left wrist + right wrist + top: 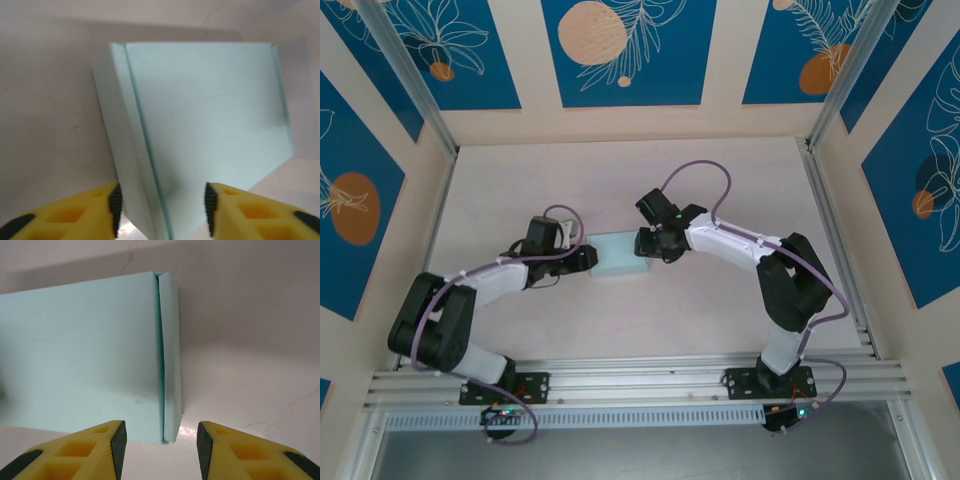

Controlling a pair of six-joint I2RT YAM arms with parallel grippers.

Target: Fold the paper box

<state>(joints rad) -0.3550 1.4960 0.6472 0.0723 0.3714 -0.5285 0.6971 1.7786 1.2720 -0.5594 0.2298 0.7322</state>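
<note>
The paper box (620,256) is a pale aqua rectangular box lying closed on the table's middle. My left gripper (588,256) is at its left end, open, with the box's corner (200,125) between the yellow fingers (90,210) but not pinched. At the box's right end my right gripper (645,243) stands open. Its fingers (90,450) straddle the box's side edge (170,355) just short of it, with the near corner of the box lying a little ahead of the pads.
The white table (620,190) is bounded by aluminium rails left (430,250) and right (835,230) and a rail along the front (640,380). Blue patterned panels stand behind.
</note>
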